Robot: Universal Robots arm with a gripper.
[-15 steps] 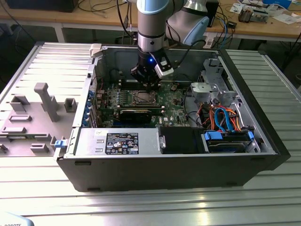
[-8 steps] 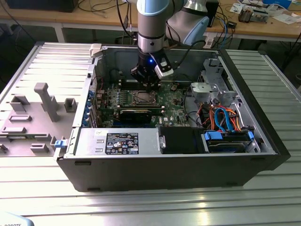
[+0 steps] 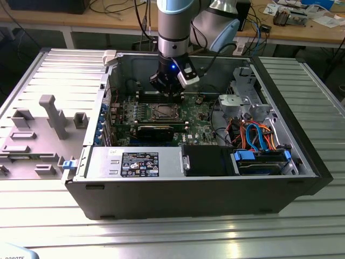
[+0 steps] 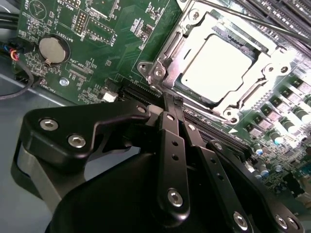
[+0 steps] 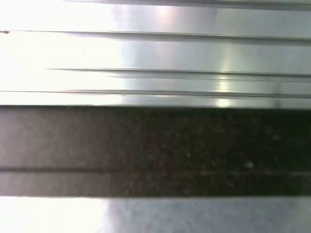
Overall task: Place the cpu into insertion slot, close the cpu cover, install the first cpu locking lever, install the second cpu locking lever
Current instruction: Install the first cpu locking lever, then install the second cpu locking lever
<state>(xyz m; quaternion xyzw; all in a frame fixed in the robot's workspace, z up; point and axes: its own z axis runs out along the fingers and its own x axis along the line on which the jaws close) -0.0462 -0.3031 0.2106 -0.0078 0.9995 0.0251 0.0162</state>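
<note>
The cpu (image 4: 218,65) lies flat in its socket on the green motherboard, silver top showing; in the exterior view it is the small square (image 3: 163,111) in the middle of the open case. The cpu cover (image 4: 168,54) is down around it as a silver frame, its window framing the chip. A thin locking lever (image 4: 243,18) runs as a wire past the socket's far side; whether it is latched I cannot tell. My gripper (image 4: 173,99) is shut on nothing, fingertips together just off a socket corner. It hangs over the board (image 3: 170,96).
A long black card (image 3: 155,131) lies near the socket, and memory slots (image 4: 286,14) run beyond it. A power supply (image 3: 132,162) and a drive cage with blue and orange cables (image 3: 259,135) fill the case front and right. Grey fixtures (image 3: 51,116) stand on the ribbed table (image 5: 155,48).
</note>
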